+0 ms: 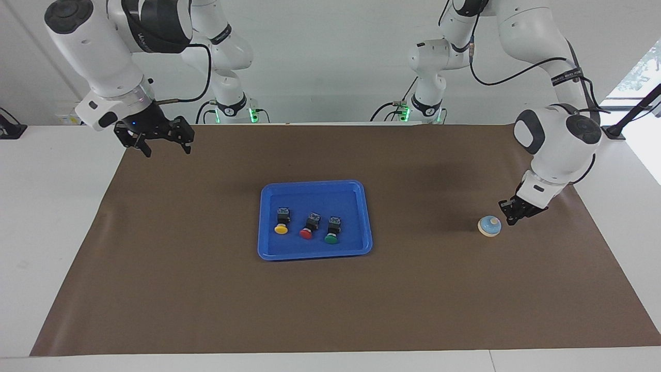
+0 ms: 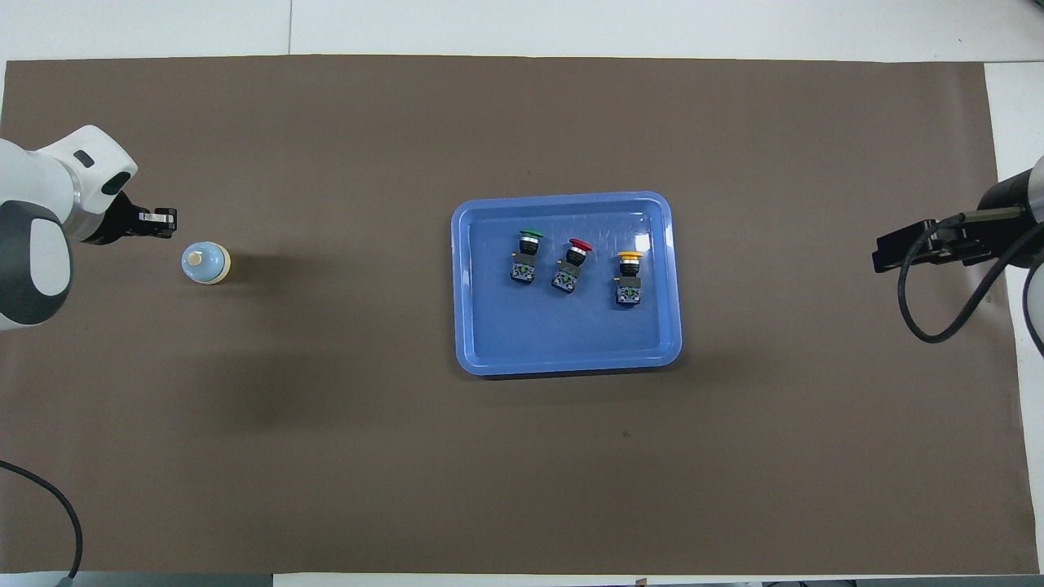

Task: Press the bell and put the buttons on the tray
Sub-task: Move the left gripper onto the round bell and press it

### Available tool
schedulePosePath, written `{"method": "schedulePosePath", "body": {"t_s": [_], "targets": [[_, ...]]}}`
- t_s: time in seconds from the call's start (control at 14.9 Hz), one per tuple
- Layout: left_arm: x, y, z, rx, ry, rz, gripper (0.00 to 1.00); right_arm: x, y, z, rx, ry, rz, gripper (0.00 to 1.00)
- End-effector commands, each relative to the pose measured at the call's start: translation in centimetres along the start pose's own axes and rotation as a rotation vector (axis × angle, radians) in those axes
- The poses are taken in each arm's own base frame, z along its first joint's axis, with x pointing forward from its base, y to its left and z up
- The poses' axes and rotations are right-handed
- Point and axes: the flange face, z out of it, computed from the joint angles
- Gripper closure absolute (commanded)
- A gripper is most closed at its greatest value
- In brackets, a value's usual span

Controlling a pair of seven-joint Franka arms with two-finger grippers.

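A brown mat covers most of the white table. Near the middle of the table sits the blue tray, and all three buttons lie on their sides inside it in a row, caps pointing away from the robots. The yellow button lies toward the right arm's end, the red button is in the middle, and the green button lies toward the left arm's end. They are apart from one another and from the tray's rim. The small markings on their black bodies are too small to read.

The bell stands upright on the mat near the table's edge at the left arm's end, well apart from the tray. The left gripper is low, just beside the bell; in the facing view it looks clear of the dome, though any contact is hard to judge. Its fingers appear pressed together, empty.

The right gripper hangs high over the mat near the middle of its edge at the right arm's end, waiting with its jaws spread and nothing between them. In the overhead view the right gripper shows only as a dark block, the arm behind it cut off by the picture's edge, with a looping cable beneath it.
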Motion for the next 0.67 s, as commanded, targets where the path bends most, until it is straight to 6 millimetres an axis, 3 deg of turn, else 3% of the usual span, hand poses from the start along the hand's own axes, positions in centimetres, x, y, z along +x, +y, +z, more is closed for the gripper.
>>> {"method": "schedulePosePath", "body": {"t_s": [0.0,0.2,0.4,0.6], "targets": [[-0.9,0.2,1.8,0.011,0.021,0.021,1.0,-0.4,0.0,-0.1,0.015,-0.008,0.007,0.0],[-1.3,0.4,3.5,0.007,-0.005,0.025,1.0,-0.5,0.0,-0.1,0.015,-0.007,0.007,0.0],[-1.1,0.3,3.0,0.009,-0.022,0.028,1.0,-0.5,0.0,-0.1,0.015,-0.007,0.007,0.0],[0.6,-0.4,-1.3,0.007,-0.076,0.018,1.0,-0.5,0.0,-0.1,0.015,-0.007,0.007,0.0]]}}
